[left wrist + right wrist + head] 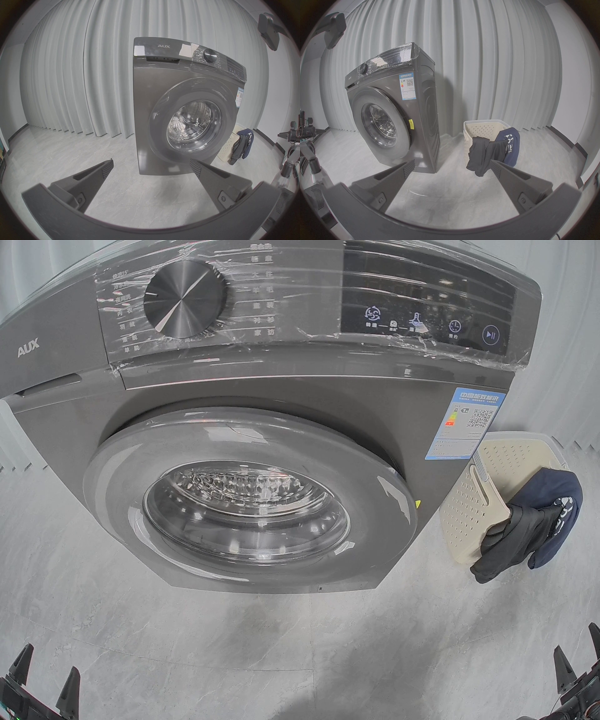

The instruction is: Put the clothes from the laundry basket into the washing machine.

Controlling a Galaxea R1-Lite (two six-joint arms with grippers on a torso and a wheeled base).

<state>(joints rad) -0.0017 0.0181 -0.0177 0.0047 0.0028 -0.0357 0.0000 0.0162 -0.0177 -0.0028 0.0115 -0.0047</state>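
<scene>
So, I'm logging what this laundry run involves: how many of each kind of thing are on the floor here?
Washing machine: 1
Laundry basket: 1
Garments: 2, a black garment and a navy garment, both hung over the basket's rim
Total: 4

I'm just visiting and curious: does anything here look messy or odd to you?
Two things. A black garment and a navy garment hang over the rim of the laundry basket instead of lying inside. Crinkled plastic film covers the control panel of the washing machine.
</scene>
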